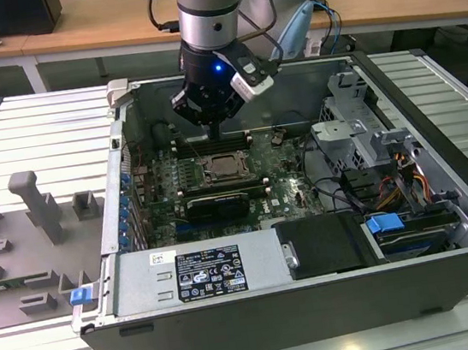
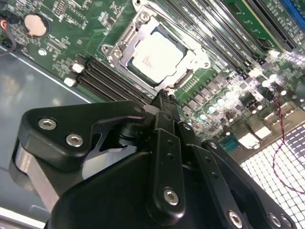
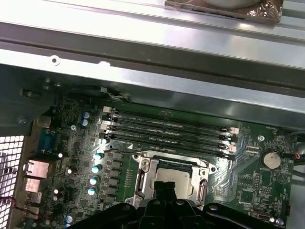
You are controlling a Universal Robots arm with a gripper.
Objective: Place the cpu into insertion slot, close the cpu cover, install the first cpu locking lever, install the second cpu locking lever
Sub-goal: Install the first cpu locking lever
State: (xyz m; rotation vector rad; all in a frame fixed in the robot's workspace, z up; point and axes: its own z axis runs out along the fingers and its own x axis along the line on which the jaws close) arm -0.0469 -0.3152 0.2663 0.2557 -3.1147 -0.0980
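Slatted metal tabling (image 1: 29, 124) carries an open computer case (image 1: 320, 302) lying on its side, its board facing up so the arm can come straight down into it; desks cross the upper edge of the exterior view.

In the upper middle of that view the gripper (image 1: 213, 126) hangs inside the case, just above the insertion slot (image 1: 209, 176); in the second wrist view its fingers (image 2: 164, 102) are pressed together into one narrow tip and hold nothing, which suits prodding a small part better than carrying one.

In both wrist views the cpu (image 2: 155, 55) lies flat in the slot, pale face up; the cpu cover (image 2: 127, 40) looks folded down around it, the chip showing through its window; I judge placing and closing done. Whether either locking lever is latched I cannot tell.

Room is tight at the socket's edges: the memory slots (image 3: 167, 128) run just beside it on one side, and in the exterior view the long black card (image 1: 216, 203) lies near it on the lower side; above the socket the way is open. The case walls and the drive cage (image 1: 348, 125), toward the exterior view's right, stand well apart from the gripper.
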